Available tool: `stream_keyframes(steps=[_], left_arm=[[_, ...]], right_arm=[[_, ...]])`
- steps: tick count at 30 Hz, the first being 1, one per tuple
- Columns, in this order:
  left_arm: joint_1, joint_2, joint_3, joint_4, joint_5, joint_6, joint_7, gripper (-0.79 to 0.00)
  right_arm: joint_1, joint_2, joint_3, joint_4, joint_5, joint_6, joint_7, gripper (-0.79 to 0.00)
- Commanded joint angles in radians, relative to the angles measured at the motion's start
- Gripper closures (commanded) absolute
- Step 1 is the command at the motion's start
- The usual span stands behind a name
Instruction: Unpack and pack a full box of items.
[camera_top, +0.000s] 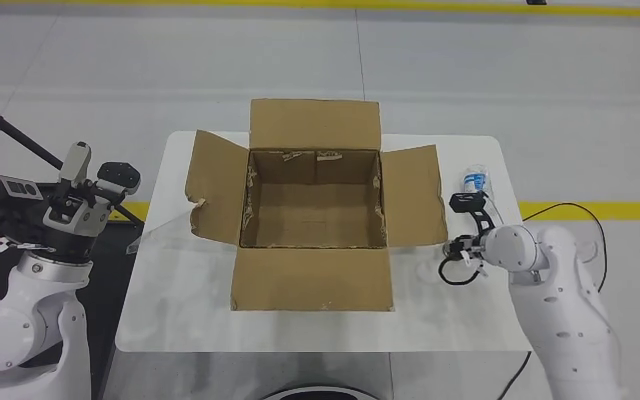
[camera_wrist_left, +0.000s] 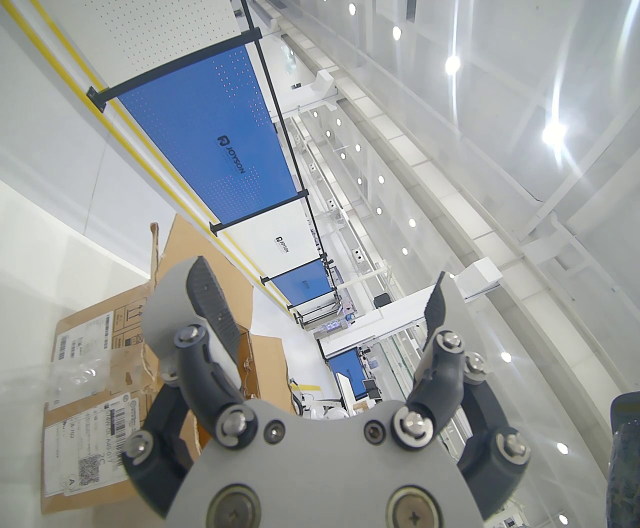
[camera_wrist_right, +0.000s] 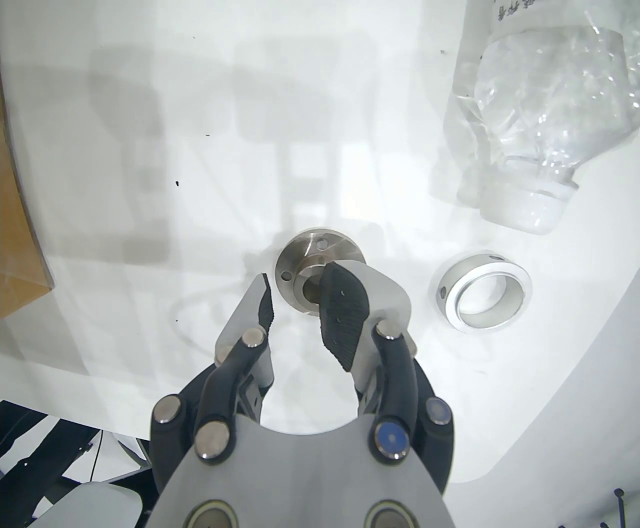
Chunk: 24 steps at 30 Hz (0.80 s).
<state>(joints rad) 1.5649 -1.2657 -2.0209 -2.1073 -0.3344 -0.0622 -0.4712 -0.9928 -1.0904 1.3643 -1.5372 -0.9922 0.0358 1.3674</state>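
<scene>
The brown cardboard box (camera_top: 314, 278) stands in the middle of the white table with all flaps folded out and its bare bottom showing. To its right, my right gripper (camera_wrist_right: 298, 282) hangs open just over a steel flanged bushing (camera_wrist_right: 300, 260), one fingertip on each side of its bore. A silver aluminium ring (camera_wrist_right: 482, 292) lies beside the bushing. A clear plastic bottle (camera_wrist_right: 540, 115) with a white cap lies on its side further out, near the table's right edge (camera_top: 474, 181). My left gripper (camera_wrist_left: 320, 272) is open, holds nothing, and points upward off the table's left side.
The box's right flap (camera_top: 412, 195) is close to my right gripper (camera_top: 462, 250). A clear plastic film (camera_top: 160, 228) lies against the box's left flap. A black cable (camera_top: 560, 215) runs off the table's right edge. Bare tabletop (camera_top: 180, 310) lies in front of the box.
</scene>
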Motion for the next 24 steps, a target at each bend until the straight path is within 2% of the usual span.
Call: stream_keyframes(steps=[1, 4, 10, 11, 13, 15, 19, 21, 22, 23, 24], left_arm=[[0.000, 0.000, 0.000, 0.000, 0.000, 0.000, 0.000, -0.785], [0.000, 0.000, 0.000, 0.000, 0.000, 0.000, 0.000, -0.785], [0.000, 0.000, 0.000, 0.000, 0.000, 0.000, 0.000, -0.785], [0.000, 0.000, 0.000, 0.000, 0.000, 0.000, 0.000, -0.785], [0.000, 0.000, 0.000, 0.000, 0.000, 0.000, 0.000, -0.785], [0.000, 0.000, 0.000, 0.000, 0.000, 0.000, 0.000, -0.785], [0.000, 0.000, 0.000, 0.000, 0.000, 0.000, 0.000, -0.785], [0.000, 0.000, 0.000, 0.000, 0.000, 0.000, 0.000, -0.785], [0.000, 0.000, 0.000, 0.000, 0.000, 0.000, 0.000, -0.785], [0.000, 0.000, 0.000, 0.000, 0.000, 0.000, 0.000, -0.785], [0.000, 0.000, 0.000, 0.000, 0.000, 0.000, 0.000, -0.785]], right_arm=[[0.006, 0.000, -0.005, 0.007, 0.001, 0.000, 0.001, -0.320], [0.011, 0.000, -0.011, 0.013, 0.000, 0.001, 0.004, -0.305], [0.013, 0.001, -0.017, 0.016, 0.001, 0.007, 0.005, -0.188], [0.013, 0.002, -0.017, 0.016, 0.000, 0.010, 0.005, -0.139], [0.011, 0.003, -0.014, 0.013, -0.003, 0.015, 0.002, -0.105], [0.009, 0.005, -0.007, 0.006, -0.007, 0.017, 0.001, 0.000], [0.004, 0.009, 0.006, -0.014, -0.012, 0.018, 0.006, 0.000], [0.002, 0.011, 0.014, -0.026, -0.019, 0.021, 0.010, -0.046], [0.000, 0.013, 0.019, -0.032, -0.021, 0.023, 0.012, -0.086], [-0.002, 0.014, 0.026, -0.040, -0.024, 0.027, 0.012, -0.175], [-0.006, 0.015, 0.033, -0.047, -0.026, 0.030, 0.013, -0.219]])
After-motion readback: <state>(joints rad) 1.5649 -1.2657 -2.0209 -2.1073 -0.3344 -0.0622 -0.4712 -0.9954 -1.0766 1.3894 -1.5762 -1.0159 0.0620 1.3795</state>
